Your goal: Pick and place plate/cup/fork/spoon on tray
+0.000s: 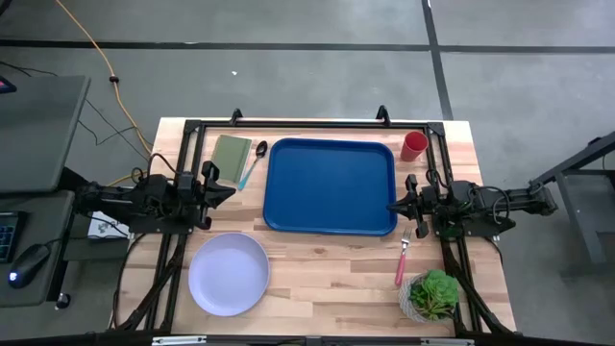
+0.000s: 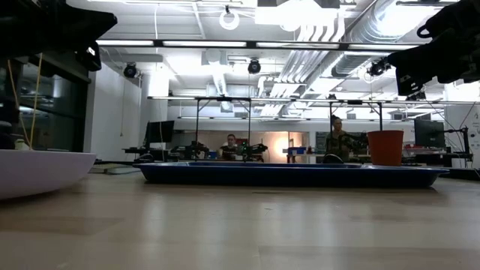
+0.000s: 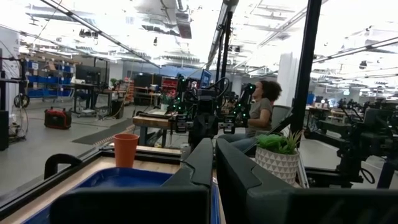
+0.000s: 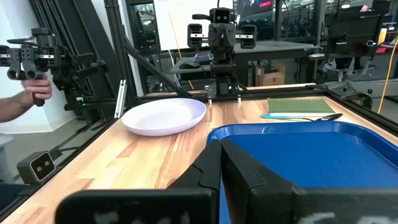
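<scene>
1. Plate lies on the bare table at about 7 o'clock from the tray, outside the rim and not touching it. It sits at roughly 5 o'clock from the left gripper, which hangs at the tray's 9 o'clock side. The left arm is clearly the nearer one for it.
2. The spoon lies beside an olive-green rectangle, at about 1 o'clock from the left gripper, its long axis running 1 to 7 o'clock with the dark bowl at the far end.
3. The tray holds nothing; none of the four things is on it, so I judge the task not yet begun.
4. The cup stands upright just off the tray's 1 o'clock corner, at about 12 to 1 o'clock from the right gripper.
5. The fork lies at 6 o'clock from the right gripper, long axis near 12 to 6, tines toward the gripper. A potted plant stands just beside its handle end.
6. Both sets of jaws look clenched, fingers pressed together in each wrist view, grasping nothing.
</scene>
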